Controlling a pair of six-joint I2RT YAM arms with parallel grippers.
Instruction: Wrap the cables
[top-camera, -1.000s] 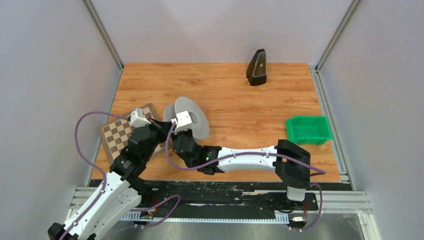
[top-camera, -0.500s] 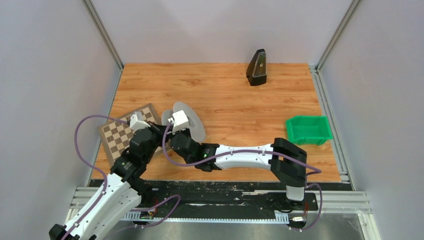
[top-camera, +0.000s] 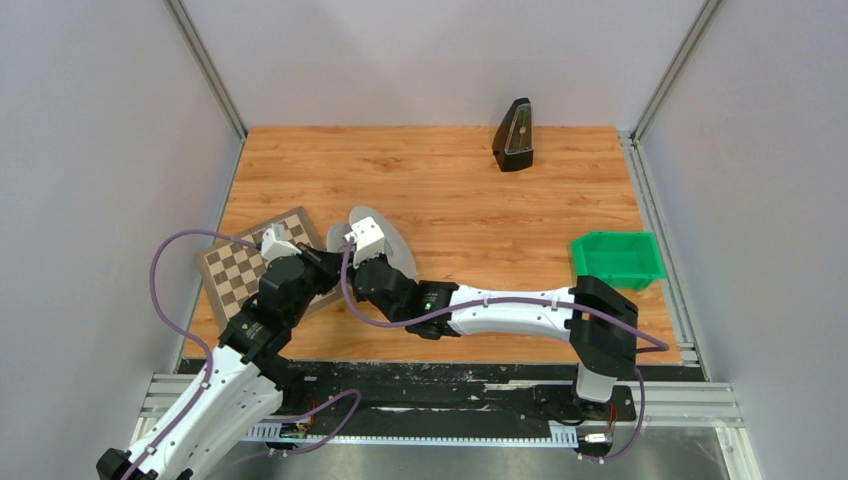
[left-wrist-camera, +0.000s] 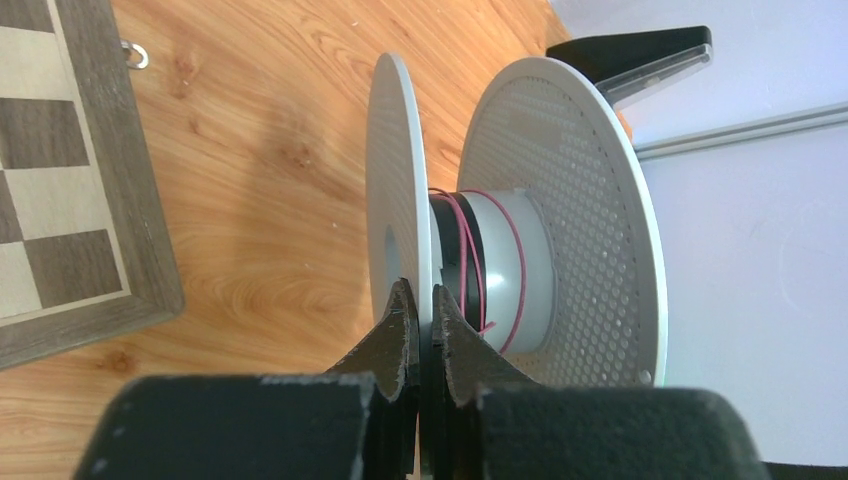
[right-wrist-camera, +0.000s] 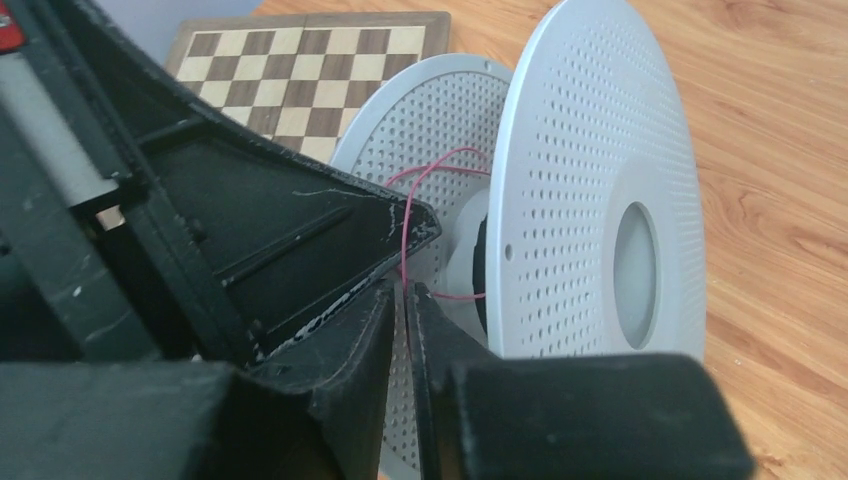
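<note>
Two tools meet at one reel (left-wrist-camera: 560, 200), which is held up with its discs on edge near the left side of the worktop (top-camera: 480, 200). Beside the chessboard (top-camera: 245, 265), the left tool (left-wrist-camera: 425, 325) is pinched together on the rim of the near disc. A few turns of red wire (right-wrist-camera: 405, 230) sit on the hub. Further right, the right tool (right-wrist-camera: 405, 300) is opening around that wire's free run. The risk is tension: pulling too hard could snap the wire or make it slip, while slack would let loops spill off the hub.
</note>
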